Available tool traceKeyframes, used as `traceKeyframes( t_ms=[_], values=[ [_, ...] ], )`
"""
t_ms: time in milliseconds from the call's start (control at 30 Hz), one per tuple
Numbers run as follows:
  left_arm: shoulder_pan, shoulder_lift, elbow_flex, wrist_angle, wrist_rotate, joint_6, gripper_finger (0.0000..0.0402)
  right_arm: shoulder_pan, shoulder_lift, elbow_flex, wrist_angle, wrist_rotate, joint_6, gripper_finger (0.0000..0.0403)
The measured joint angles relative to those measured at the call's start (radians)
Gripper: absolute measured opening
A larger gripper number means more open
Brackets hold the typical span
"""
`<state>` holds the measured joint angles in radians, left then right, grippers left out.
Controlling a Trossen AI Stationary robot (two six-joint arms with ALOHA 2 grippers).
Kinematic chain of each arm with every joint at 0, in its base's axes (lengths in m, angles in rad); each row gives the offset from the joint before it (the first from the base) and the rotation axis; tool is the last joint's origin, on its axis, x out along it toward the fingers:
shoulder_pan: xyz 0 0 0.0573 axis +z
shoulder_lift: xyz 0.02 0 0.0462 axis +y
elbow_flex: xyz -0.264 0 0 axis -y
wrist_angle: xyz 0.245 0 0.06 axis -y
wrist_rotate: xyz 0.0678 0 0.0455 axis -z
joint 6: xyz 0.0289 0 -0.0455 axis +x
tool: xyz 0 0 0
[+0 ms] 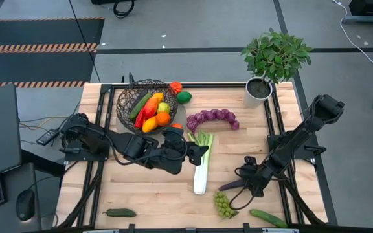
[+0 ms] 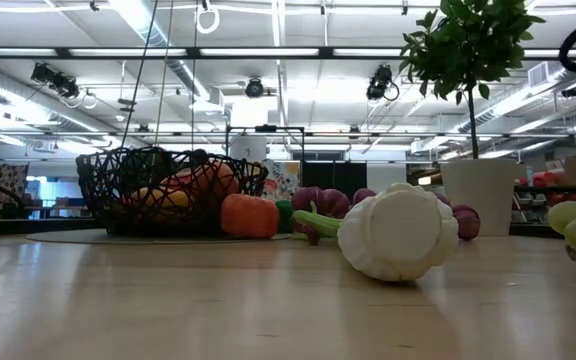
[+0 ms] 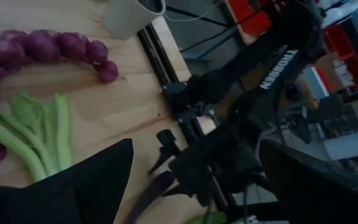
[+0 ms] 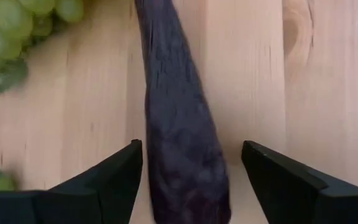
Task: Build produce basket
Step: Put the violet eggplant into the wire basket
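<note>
The dark wire basket (image 1: 146, 103) stands at the table's far left and holds a carrot, peppers, a cucumber, a lemon and an orange. My right gripper (image 4: 191, 168) is open over the near right part of the table, with a finger on each side of the purple aubergine (image 4: 182, 124), which lies flat on the wood. Green grapes (image 1: 224, 204) lie just beside it. My left gripper (image 1: 199, 154) is open at the table's middle, beside the leek's (image 1: 201, 165) green end, and holds nothing. Purple onions (image 1: 212, 118) curve beyond the leek.
A white pot (image 1: 259, 90) with a leafy plant stands at the far right corner. An orange-red pepper (image 1: 175, 87) and a green fruit (image 1: 184, 97) lie next to the basket. One cucumber (image 1: 269, 218) lies at the near right edge, a small one (image 1: 120, 212) at the near left.
</note>
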<state>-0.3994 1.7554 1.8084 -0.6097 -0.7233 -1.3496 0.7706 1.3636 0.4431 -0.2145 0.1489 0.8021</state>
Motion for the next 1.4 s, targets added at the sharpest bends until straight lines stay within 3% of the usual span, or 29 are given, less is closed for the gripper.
traceKeyframes(
  t_ms=[100,300,500,600,700,867,1000,1233,1400],
  values=[
    [-0.002,-0.001,0.000,0.017,0.002,0.001,0.0357,0.000,0.002,-0.003,0.004,0.028,0.020,0.0246],
    [-0.001,-0.011,0.000,0.015,0.068,0.055,0.0357,-0.002,-0.027,-0.007,0.000,0.079,0.016,0.0133],
    [0.016,-0.025,0.002,0.074,0.085,0.242,0.0357,-0.010,-0.066,0.039,-0.049,0.053,0.013,0.0133],
    [0.048,-0.047,0.001,0.149,0.102,0.368,0.0357,-0.045,-0.096,0.106,-0.090,0.099,-0.015,0.0133],
    [0.086,-0.088,0.002,0.169,0.121,0.459,0.0357,-0.117,-0.108,0.186,-0.081,0.162,-0.125,0.0133],
    [0.165,-0.174,0.002,0.091,0.125,0.551,0.0357,-0.302,-0.077,0.303,-0.051,0.126,-0.257,0.0133],
    [0.244,-0.248,0.002,-0.005,0.161,0.616,0.0357,-0.458,-0.005,0.387,-0.046,0.061,-0.356,0.0133],
    [0.398,-0.333,0.002,-0.072,0.364,0.736,0.0357,-0.693,0.181,0.616,0.023,-0.041,-0.438,0.0133],
    [0.467,-0.385,0.001,-0.208,0.389,0.760,0.0357,-0.813,0.354,0.849,0.031,-0.103,-0.488,0.0136]
  ],
)
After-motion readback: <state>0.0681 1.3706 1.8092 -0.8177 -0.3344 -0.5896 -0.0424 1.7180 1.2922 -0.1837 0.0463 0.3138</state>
